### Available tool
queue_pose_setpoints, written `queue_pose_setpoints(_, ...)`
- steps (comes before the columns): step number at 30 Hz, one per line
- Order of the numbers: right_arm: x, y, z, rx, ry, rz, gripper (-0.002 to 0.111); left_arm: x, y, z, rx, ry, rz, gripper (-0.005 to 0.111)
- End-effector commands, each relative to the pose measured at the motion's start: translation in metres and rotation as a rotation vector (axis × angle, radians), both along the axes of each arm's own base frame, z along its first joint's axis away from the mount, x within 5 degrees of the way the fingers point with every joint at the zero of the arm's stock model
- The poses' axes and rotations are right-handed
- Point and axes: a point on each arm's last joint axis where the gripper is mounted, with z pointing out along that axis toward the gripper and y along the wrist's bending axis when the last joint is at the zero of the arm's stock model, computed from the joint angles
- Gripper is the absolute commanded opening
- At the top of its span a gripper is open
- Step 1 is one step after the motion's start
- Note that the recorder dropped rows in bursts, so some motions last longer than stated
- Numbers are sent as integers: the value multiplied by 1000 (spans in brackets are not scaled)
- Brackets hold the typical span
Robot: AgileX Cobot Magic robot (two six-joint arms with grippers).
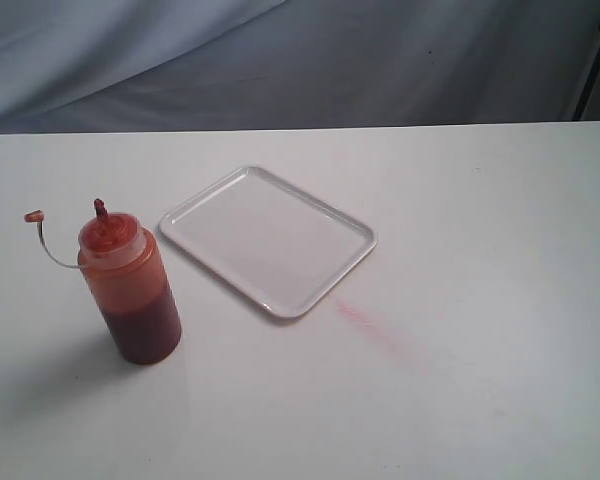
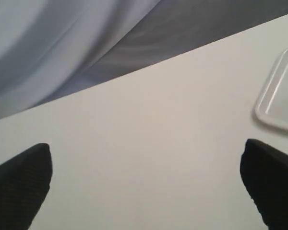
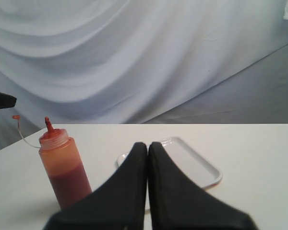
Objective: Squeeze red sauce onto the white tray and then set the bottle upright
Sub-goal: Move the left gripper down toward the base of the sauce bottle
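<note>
The translucent red-orange plastic squeeze bottle [image 1: 130,290] stands upright at the white bench's [image 1: 480,380] near left, apart from the glossy white rectangular tray [image 1: 270,240]; the left fingers [image 2: 24,177] are wide-spread, the right fingers [image 3: 139,163] pressed together.

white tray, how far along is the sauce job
Nothing looks done yet: the white tray shows no red sauce, which all sits inside the bottle. The bottle stands upright beside the tray, ungrasped. Nothing is in hand: the left claw is open, the right claw shut and empty. Left: grasp, squeeze over the tray, stand it upright.
</note>
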Motion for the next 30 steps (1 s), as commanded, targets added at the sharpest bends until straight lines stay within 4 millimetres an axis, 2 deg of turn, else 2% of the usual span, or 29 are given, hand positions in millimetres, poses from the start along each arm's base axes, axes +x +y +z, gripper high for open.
queue_pose_setpoints(1, -1, -1, 4, -2, -31, -6, 0, -12, 3, -11, -15, 145, 51, 105)
queue_pose_setpoints(8, -1, -1, 4, -2, -31, -6, 0, -30, -14, -50, -76, 371, -144, 105)
queue_pose_setpoints(15, -1, -1, 4, -2, -31, -6, 0, -43, -17, -80, -134, 480, -154, 105)
queue_pose_setpoints(19, -1, -1, 4, -2, -31, -6, 0, -42, -22, -99, -148, 476, -202, 105)
queue_pose_setpoints(22, -1, -1, 4, -2, -31, -6, 0, -37, -22, -105, -81, 470, -263, 105)
queue_pose_setpoints(26, -1, -1, 4, -2, -31, -6, 0, -22, -25, -110, -205, 406, -173, 105)
queue_pose_setpoints(30, -1, -1, 4, -2, -31, -6, 0, -17, -26, -128, -217, 489, -157, 105)
